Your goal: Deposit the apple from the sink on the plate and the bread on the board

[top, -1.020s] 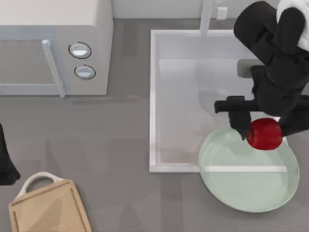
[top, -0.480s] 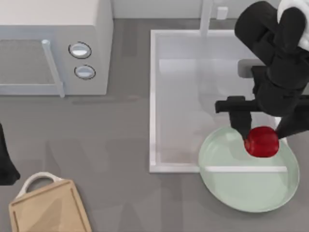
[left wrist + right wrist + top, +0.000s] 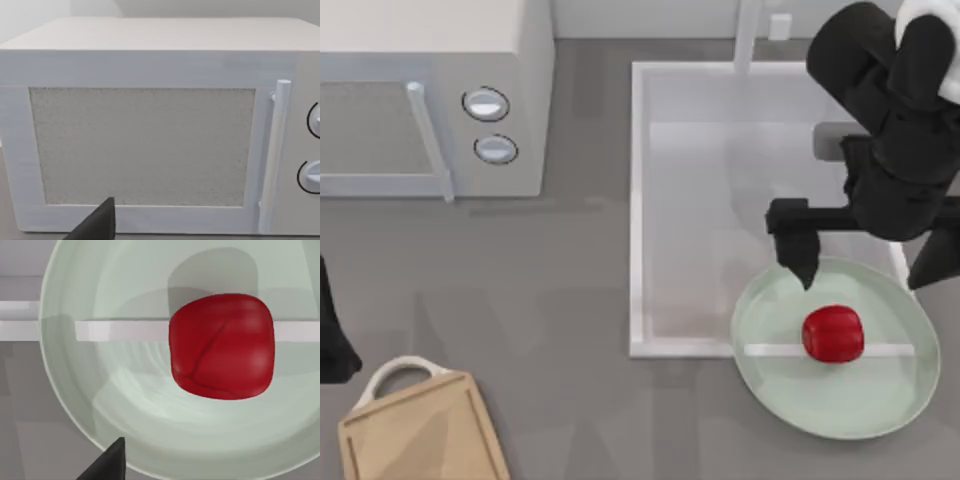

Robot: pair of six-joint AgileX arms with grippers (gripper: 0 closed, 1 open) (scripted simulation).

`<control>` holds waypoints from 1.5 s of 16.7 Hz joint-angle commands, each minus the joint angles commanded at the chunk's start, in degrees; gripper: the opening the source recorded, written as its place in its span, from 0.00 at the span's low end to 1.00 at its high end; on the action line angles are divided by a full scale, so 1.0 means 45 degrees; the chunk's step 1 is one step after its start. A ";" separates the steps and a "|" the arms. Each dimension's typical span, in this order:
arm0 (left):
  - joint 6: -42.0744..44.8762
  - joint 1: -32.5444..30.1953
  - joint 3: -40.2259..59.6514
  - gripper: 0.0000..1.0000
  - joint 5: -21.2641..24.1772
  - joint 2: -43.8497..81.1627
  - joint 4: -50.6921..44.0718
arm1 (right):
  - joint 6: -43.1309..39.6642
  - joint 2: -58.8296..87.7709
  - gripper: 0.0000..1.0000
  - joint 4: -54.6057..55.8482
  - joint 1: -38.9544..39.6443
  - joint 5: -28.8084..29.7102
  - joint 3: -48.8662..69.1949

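Apple (image 3: 833, 334) on plate (image 3: 880, 405), R hand (image 3: 863, 270) spread wide above.

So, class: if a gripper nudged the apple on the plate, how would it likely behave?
The apple looks glossy, so fingers might slip on it. Its rounded yet slightly blocky shape suggests it would rock or slide rather than roll far. The plate has only a shallow rim, so a firm push could probably send it off.

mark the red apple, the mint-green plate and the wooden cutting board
glossy red rounded apple (image 3: 833, 334): top view, middle of its upper face
round pale mint-green plate (image 3: 830, 405): top view, bare inner surface near its front rim
light tan wooden cutting board (image 3: 420, 435): top view, centre of the wood face
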 joint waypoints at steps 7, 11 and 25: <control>0.0000 0.0000 0.0000 1.00 0.0000 0.0000 0.0000 | -0.0111 -0.0395 1.00 0.0276 -0.0086 0.0000 -0.0296; 0.0000 0.0000 0.0000 1.00 0.0000 0.0000 0.0000 | -0.0749 -0.2823 1.00 0.1853 -0.0709 -0.0001 -0.2138; 0.0000 0.0000 0.0000 1.00 0.0000 0.0000 0.0000 | -0.5078 -1.9037 1.00 1.2548 -0.4936 -0.0004 -1.4921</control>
